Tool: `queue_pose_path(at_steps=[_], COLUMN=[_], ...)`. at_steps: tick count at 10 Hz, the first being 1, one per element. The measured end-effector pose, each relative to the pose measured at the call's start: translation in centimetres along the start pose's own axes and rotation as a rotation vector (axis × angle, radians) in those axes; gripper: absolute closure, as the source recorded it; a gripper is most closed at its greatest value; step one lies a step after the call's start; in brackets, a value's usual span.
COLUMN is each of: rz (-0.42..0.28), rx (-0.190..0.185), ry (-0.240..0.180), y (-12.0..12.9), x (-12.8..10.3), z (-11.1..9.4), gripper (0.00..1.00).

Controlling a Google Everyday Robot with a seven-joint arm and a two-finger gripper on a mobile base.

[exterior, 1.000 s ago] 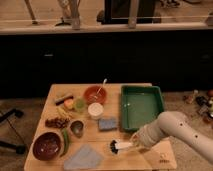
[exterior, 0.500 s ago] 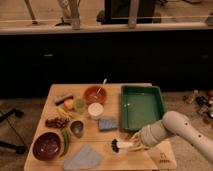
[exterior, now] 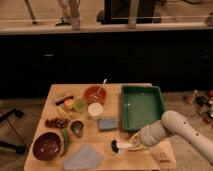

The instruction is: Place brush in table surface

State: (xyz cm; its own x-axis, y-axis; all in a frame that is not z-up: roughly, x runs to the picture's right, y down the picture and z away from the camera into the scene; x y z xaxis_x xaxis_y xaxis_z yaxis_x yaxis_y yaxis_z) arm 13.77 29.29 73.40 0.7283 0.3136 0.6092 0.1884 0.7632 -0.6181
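Observation:
The brush (exterior: 120,146) has a white handle and a black bristle head pointing left. It lies low at the front of the tan wooden table surface (exterior: 150,161); I cannot tell whether it touches the wood. My gripper (exterior: 136,144) is at the handle's right end, below the green tray, at the end of the white arm (exterior: 185,132) coming in from the right. The gripper's tip is closed around the handle.
A green plastic tray (exterior: 142,105) stands at the back right. A red bowl with a spoon (exterior: 95,93), a white cup (exterior: 95,110), a blue sponge (exterior: 107,123), a grey cloth (exterior: 84,157), a dark red bowl (exterior: 47,145) and vegetables fill the left half.
The gripper and brush have stayed in about the same place. The arm has turned a little.

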Motion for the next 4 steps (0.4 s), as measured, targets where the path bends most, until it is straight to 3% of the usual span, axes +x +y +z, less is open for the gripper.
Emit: queue_pose_path(at_steps=[2, 4], rz=[0.010, 0.025], rx=[-0.007, -0.011], ry=[-0.005, -0.006], y=[0.16, 0.17], x=[0.37, 1.02], z=[0.13, 0.39], gripper=[0.97, 0.87])
